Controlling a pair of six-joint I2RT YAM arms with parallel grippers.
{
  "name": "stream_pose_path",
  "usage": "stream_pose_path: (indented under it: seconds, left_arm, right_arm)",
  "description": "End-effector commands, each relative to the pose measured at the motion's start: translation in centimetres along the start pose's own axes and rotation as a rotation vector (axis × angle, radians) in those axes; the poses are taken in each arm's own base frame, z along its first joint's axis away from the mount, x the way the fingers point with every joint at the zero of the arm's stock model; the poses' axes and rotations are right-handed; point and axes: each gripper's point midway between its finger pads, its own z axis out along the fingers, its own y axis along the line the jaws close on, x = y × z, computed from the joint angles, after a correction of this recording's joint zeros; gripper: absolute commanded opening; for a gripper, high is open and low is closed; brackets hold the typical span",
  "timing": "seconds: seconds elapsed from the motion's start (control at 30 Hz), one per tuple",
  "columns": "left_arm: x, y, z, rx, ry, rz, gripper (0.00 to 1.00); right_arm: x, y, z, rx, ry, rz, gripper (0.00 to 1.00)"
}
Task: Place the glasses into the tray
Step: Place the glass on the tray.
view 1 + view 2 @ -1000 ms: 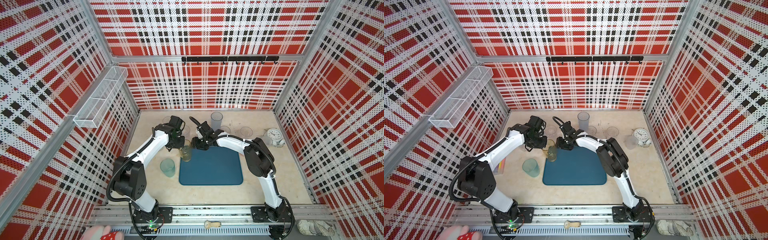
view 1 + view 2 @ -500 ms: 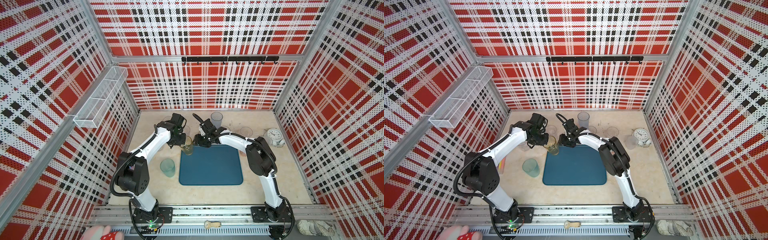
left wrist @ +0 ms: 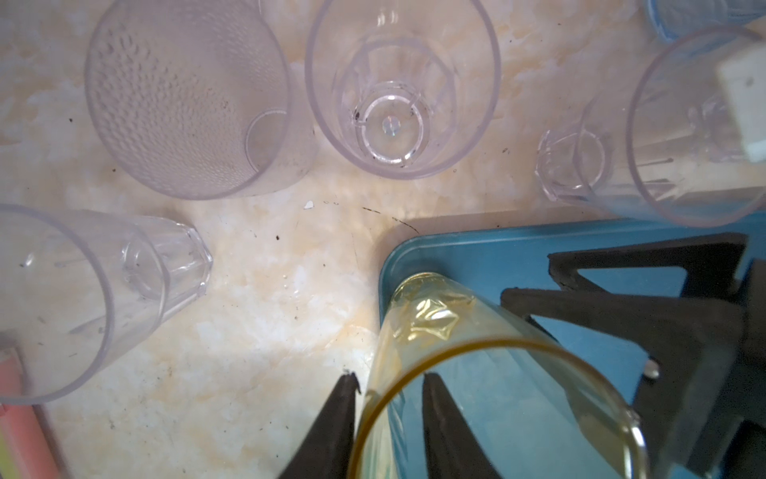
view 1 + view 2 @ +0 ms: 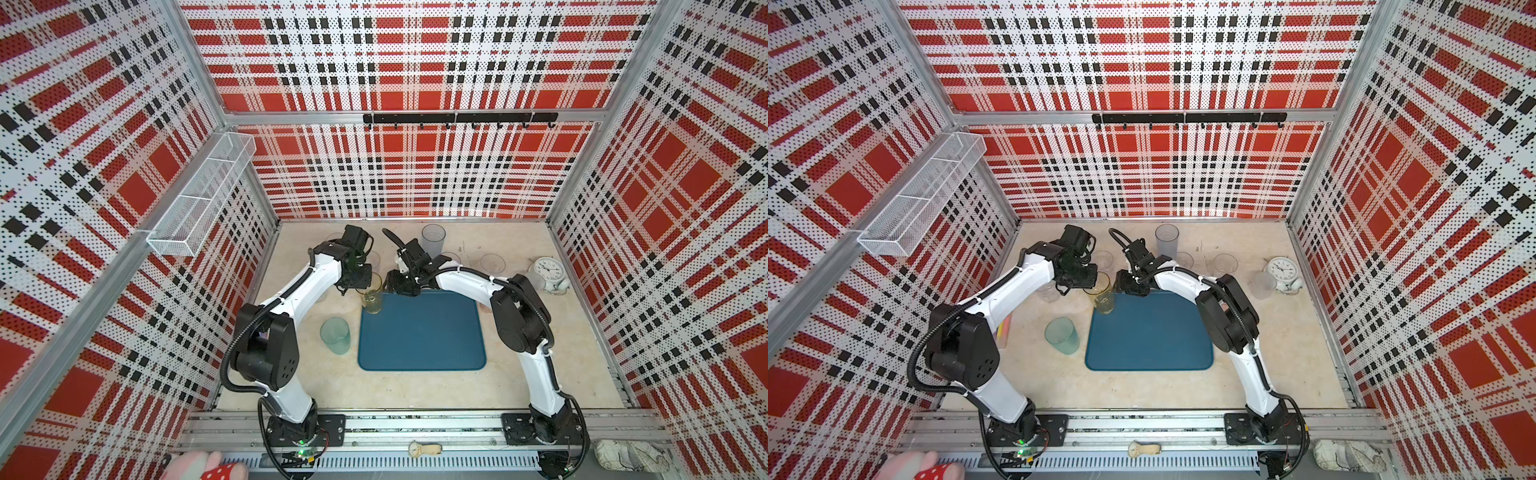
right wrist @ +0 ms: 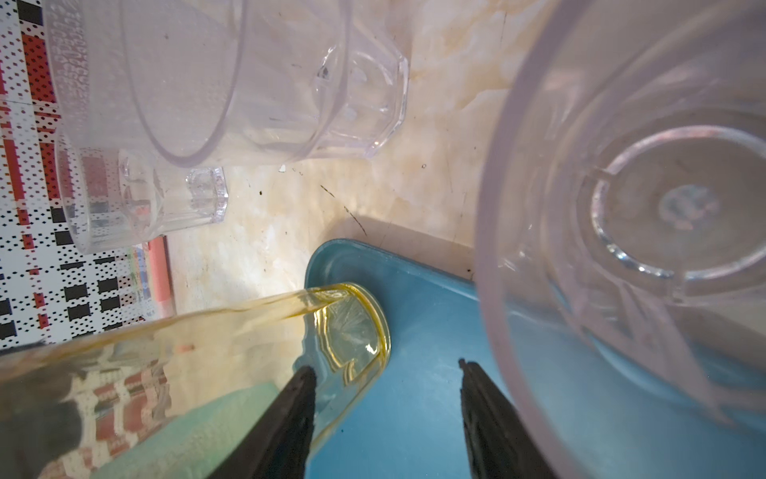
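One amber glass [image 4: 371, 295] on one tray [image 4: 422, 332]: left pincer [image 3: 389, 375] parted round its rim, right pincer [image 5: 385, 365] parted.

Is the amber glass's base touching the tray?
Touching. The right wrist view shows the amber glass standing with its base flat on the tray floor, just inside the corner rim, with no gap beneath it.

Top views: high over the front rail, tilted down toward the back wall; distant, taking in the whole table [image 4: 415, 390] and both arms.
Stereo pair: side by side, nearly equal scenes, slightly shifted sideways.
Left wrist: looks down past the left gripper [image 3: 389, 375], very near the amber glass [image 3: 427, 315].
Right wrist: looks down past the right gripper [image 5: 386, 364], equally near.
Wrist overlap: the tray [image 3: 518, 257] corner with the amber glass's foot in it, plus neighbouring clear glasses [image 3: 398, 83].
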Motion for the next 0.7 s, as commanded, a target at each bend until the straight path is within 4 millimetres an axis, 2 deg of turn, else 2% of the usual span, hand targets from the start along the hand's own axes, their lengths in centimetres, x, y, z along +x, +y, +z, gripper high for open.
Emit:
stream_pose_path:
  seconds: [0.0, 0.23, 0.47, 0.53, 0.67]
  left_arm:
    - [-1.8, -0.8, -1.4, 0.029, -0.061, 0.004, 0.38]
    - [-2.5, -1.0, -3.1, 0.047, -0.106, -0.003, 0.46]
    - [-2.7, -0.8, -3.7, 0.049, -0.122, -0.008, 0.47]
    - [-3.1, -0.7, -4.8, 0.048, -0.143, -0.013, 0.47]
    - [-4.3, -0.8, -7.8, 0.063, -0.203, -0.013, 0.47]
  right_arm:
    - [-0.9, 1.6, -1.9, -0.022, -0.037, -0.028, 0.59]
    - [-2.1, 1.5, -4.1, -0.006, -0.078, -0.038, 0.60]
    - [-2.8, 1.7, -5.7, -0.004, -0.105, -0.039, 0.60]
    - [-3.4, 1.7, -6.8, 0.001, -0.123, -0.046, 0.60]
    - [-5.2, 1.5, -10.3, 0.009, -0.184, -0.058, 0.60]
